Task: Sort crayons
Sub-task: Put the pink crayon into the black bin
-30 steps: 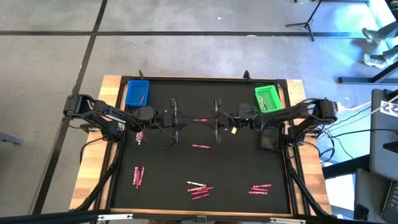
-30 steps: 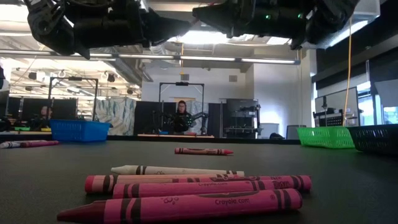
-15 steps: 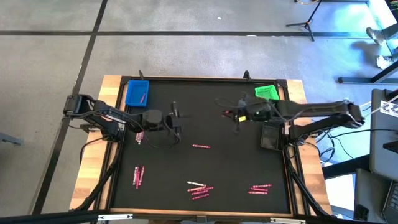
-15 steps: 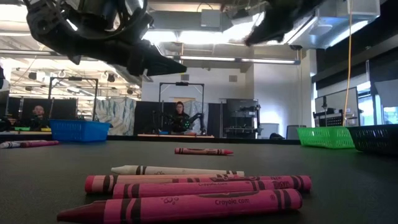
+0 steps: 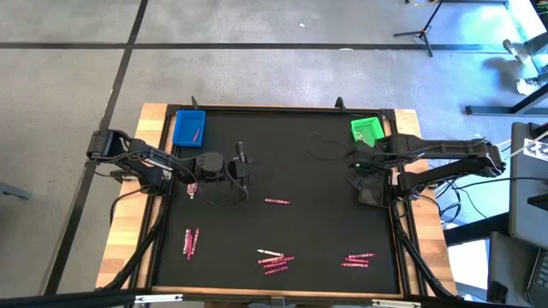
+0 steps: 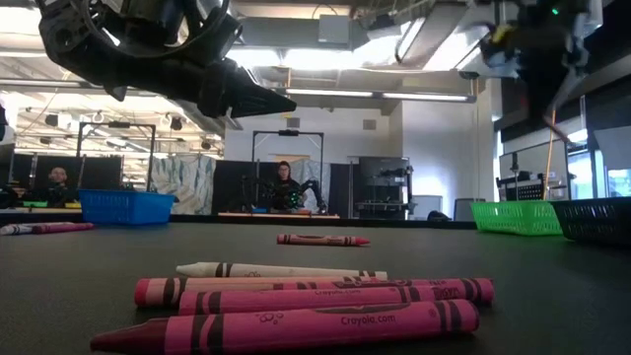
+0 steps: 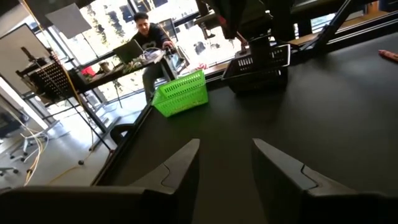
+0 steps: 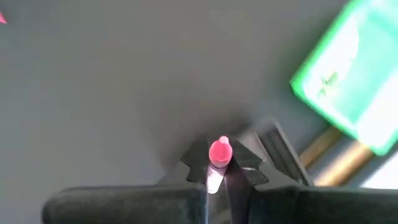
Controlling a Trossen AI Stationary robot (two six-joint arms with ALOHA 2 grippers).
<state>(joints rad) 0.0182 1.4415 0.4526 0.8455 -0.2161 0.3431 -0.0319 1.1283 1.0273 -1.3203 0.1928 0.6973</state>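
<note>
My right gripper [image 5: 358,174] hangs near the table's right edge, pointing steeply down, shut on a pink crayon [image 8: 219,155]. A black basket [image 5: 373,193] lies below it and the green tray [image 5: 368,133] just beyond. My left gripper [image 5: 244,167] hovers open over the left half of the mat, pointing about level toward the right, with nothing between its fingers [image 7: 180,165]. Loose pink crayons lie flat on the mat: one at the middle [image 5: 276,201] and clusters near the front [image 5: 274,259] [image 5: 360,257] [image 5: 190,242]. The blue tray [image 5: 188,127] holds one crayon. My right gripper pinches the pink crayon between its two fingers. The crayon lies along the fingers, and its pointed tip [image 8: 220,148] sticks out past the fingertips. The fingers come from above, pointing steeply down. The crayon is lifted clear of the mat.
A whitish crayon [image 6: 281,269] lies behind the front cluster [image 6: 315,296]. More pink crayons lie by the left arm [image 5: 192,188]. The raised wooden table frame [image 5: 158,115] borders the black mat. People sit at desks in the room beyond.
The two grippers stood tip to tip at mid-table with a pink crayon between them. My right gripper has drawn back toward the table's right edge with the crayon, come down lower and turned from about level to pointing down. My left gripper has let go and tipped slightly.
</note>
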